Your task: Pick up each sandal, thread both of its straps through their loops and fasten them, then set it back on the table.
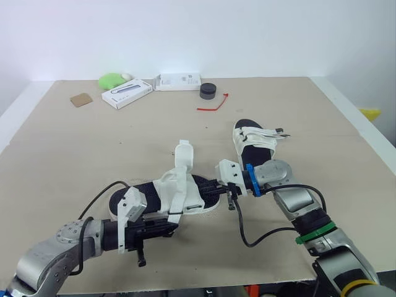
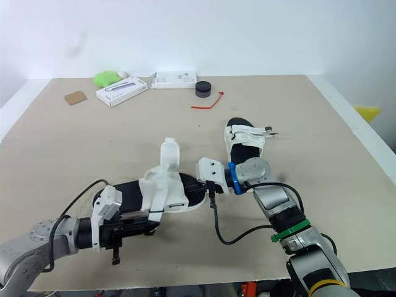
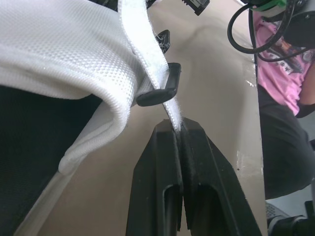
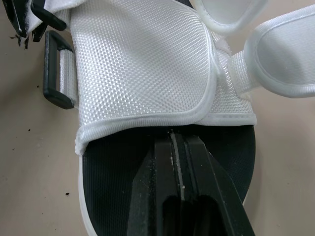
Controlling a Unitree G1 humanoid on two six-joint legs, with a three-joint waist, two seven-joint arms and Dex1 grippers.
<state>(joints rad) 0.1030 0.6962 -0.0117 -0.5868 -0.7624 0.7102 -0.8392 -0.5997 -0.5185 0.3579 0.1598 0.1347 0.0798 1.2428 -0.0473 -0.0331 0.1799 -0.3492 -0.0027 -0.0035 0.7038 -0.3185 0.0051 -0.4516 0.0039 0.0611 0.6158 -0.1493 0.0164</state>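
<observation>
Your sandal [image 1: 185, 192] lay near the table's [image 1: 74, 148] front edge. Your left claw [image 3: 178, 130], arm reaching in low, pinched its strap [image 3: 147, 49] tight below the loop [image 3: 160, 91]. Your right claw [image 4: 178, 137], forearm angled inward, was shut, its tips over the sandal's toe end.

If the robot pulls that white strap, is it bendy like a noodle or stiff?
Probably floppy: the strap curves through the black loop and lies pinched flat in the left gripper. Likely light, since it looks thin. Its woven face may resist slipping.
</observation>
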